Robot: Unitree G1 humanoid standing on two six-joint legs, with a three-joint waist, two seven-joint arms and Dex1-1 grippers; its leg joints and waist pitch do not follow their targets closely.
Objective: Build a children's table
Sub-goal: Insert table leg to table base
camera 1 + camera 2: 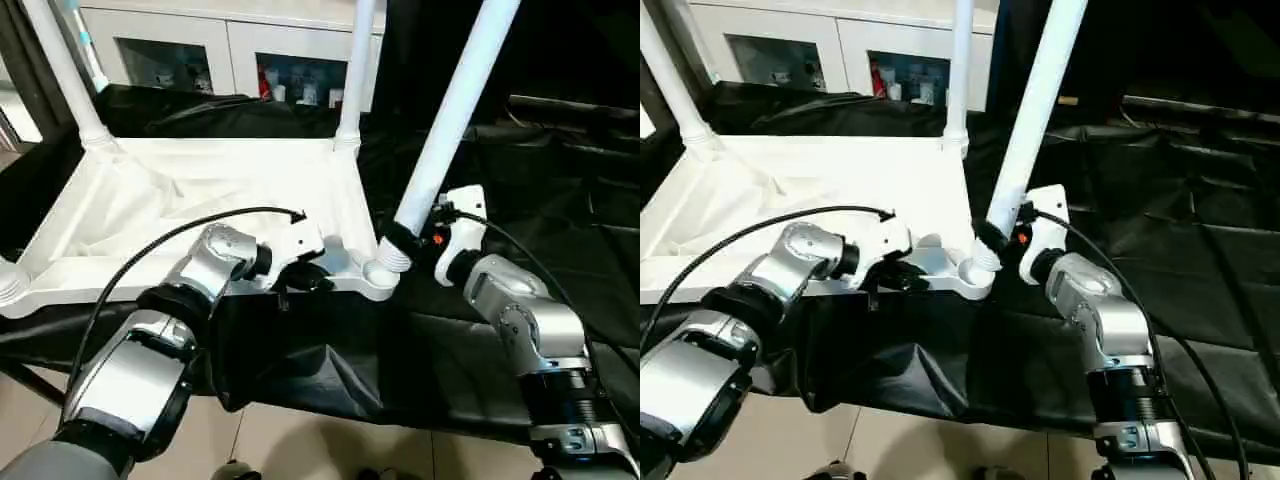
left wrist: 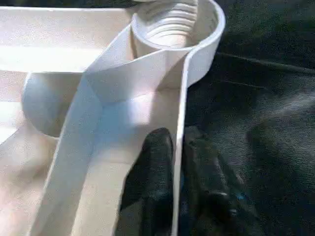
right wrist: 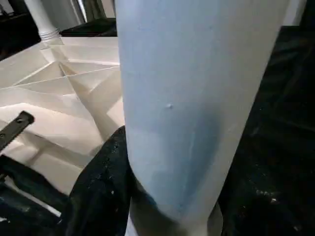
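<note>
I read the tabletop (image 1: 200,200) as light, stiff, slick plastic lying ribs-up on the black-draped surface (image 1: 560,200), best held by its thin rim wall. My left gripper (image 2: 178,196) does that: its fingers (image 2: 152,177) are clenched on the near wall, one each side, the corner socket (image 2: 172,27) at three o'clock from them. The fourth leg (image 1: 450,120) (smooth, hollow, likely slippery) leans toward one o'clock from that socket; my right gripper (image 1: 408,243) grasps it low, just above the socket.

One tabletop (image 1: 190,195), four legs (image 1: 455,110)
</note>
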